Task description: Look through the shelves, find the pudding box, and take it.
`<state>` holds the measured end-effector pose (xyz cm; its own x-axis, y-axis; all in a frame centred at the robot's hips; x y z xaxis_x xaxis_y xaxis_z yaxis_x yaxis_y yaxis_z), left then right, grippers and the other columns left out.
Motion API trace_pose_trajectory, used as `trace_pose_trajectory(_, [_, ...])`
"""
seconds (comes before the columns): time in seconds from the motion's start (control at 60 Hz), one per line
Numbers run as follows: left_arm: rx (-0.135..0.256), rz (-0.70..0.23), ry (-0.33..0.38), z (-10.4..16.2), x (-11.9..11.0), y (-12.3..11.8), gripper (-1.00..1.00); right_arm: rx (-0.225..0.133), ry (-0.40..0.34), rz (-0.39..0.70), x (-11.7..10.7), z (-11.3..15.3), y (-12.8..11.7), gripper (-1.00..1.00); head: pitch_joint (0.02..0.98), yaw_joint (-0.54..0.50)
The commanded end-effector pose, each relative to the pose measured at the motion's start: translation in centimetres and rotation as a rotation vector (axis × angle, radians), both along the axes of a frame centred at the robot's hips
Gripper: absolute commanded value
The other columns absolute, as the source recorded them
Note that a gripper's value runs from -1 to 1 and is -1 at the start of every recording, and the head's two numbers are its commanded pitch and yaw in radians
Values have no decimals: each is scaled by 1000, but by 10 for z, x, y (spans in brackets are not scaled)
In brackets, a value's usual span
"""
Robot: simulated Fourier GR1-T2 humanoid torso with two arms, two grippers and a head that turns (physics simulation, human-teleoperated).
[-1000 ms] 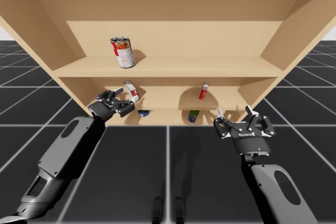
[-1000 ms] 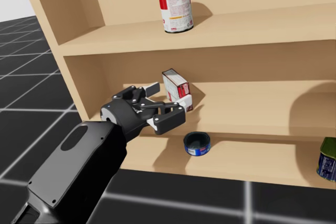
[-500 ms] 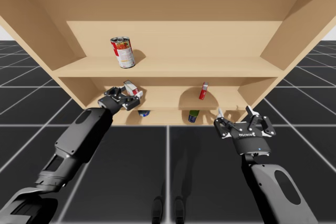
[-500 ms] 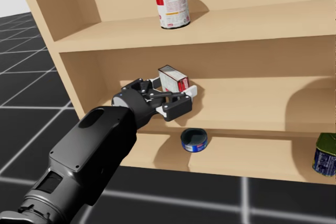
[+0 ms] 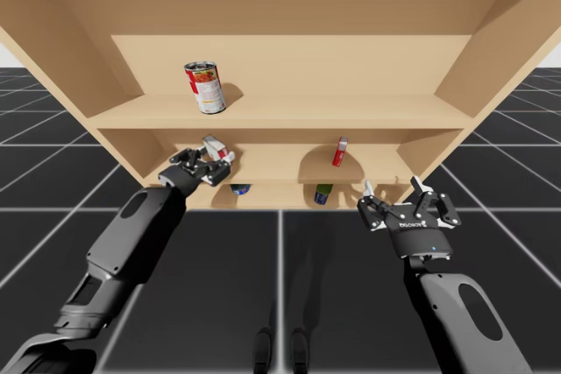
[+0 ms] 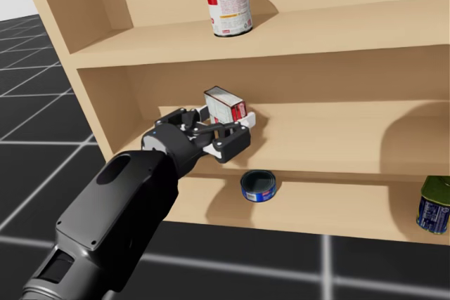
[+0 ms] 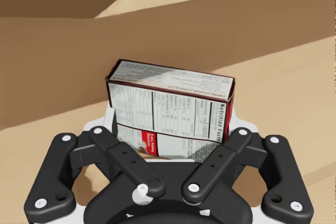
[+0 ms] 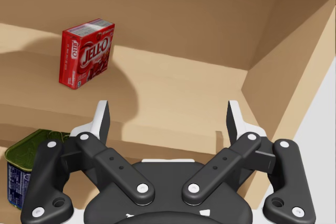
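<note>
The pudding box (image 6: 223,105), white and dark red, is at the left of the middle shelf (image 6: 330,138), tilted a little. My left gripper (image 6: 225,121) reaches into that shelf and is shut on the box, one finger on each side. In the left wrist view the box (image 7: 170,111) stands between the gripper's (image 7: 170,127) fingers, pressed from both sides. From above, the box (image 5: 217,147) sits just past my left gripper (image 5: 207,164). My right gripper (image 5: 408,201) hangs open in front of the shelves' lower right, holding nothing (image 8: 169,118).
A red-and-white can (image 5: 204,87) stands on the top shelf. A small red box (image 8: 86,53) stands on the middle shelf ahead of my right gripper. On the bottom shelf are a flat blue tin (image 6: 258,186) and a green can (image 6: 432,205). The shelf's side walls close in both ends.
My left gripper went further into the middle shelf and shut on the pudding box, which shifted and rose slightly. My head turned a little. The right arm stayed still.
</note>
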<state>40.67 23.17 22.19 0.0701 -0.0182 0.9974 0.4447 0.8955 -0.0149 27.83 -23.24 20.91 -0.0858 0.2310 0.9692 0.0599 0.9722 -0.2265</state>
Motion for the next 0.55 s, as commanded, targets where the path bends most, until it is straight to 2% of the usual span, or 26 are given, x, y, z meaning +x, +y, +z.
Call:
trace_pose_trajectory(0.017, [10,-93,-42,17,-18,-3,974,-1,-1,-1,0,0,0,-1000,591,291])
trace_pose_trajectory(0.05, [22,-89,-53,18,-25,-2,972,-2,-2,0,0,0,0,-1000,590,292])
trace_pose_trajectory(0.233, [37,-100,-77,19,-58,2,976,-5,-2,-2,1,0,0,-1000,590,307])
trace_pose_trajectory(0.3, [31,-101,-74,19,-68,3,982,-9,-4,-2,1,0,0,-1000,590,308])
trace_pose_trajectory(0.517, [56,-109,-72,21,-116,8,927,-28,-10,7,1,-1,0,-1000,578,322])
trace_pose_trajectory(0.55, [47,-120,-77,22,-127,10,934,-28,-12,7,1,-1,0,-1000,580,321])
